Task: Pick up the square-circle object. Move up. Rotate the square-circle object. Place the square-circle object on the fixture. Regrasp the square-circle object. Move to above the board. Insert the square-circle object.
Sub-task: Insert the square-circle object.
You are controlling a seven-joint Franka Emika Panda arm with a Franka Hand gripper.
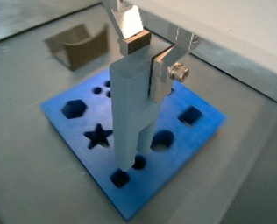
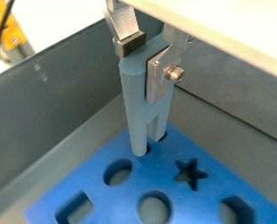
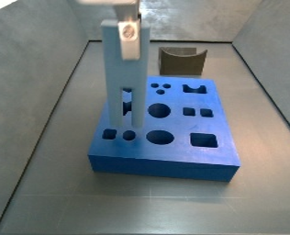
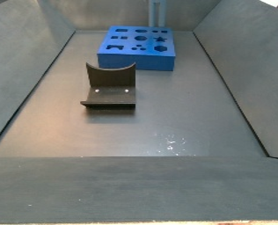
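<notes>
I have the hand (image 1: 151, 54) closed on the top end of the peg (image 1: 131, 105), its silver fingers (image 2: 129, 33) pressing the pale blue-grey bar from two sides. The peg hangs upright, straight down over the blue board (image 1: 176, 162). In both wrist views its lower end hangs a little above the board's surface, by one of the holes near an edge; in a wrist view (image 2: 138, 105) the tip looks to be still above the board, beside a round opening. In a side view the peg (image 3: 122, 73) stands tall over the left part of the board (image 3: 172, 158), its foot in front of the small holes there. The board lies flat on the grey floor of the bin (image 3: 61, 174). The fixture (image 4: 110, 86) stands apart from the board (image 4: 139, 54), nearer the camera in the other side view, with nothing in its notch. In the other views it (image 1: 80, 45) sits beyond the board's far corner, well clear of the hand.
</notes>
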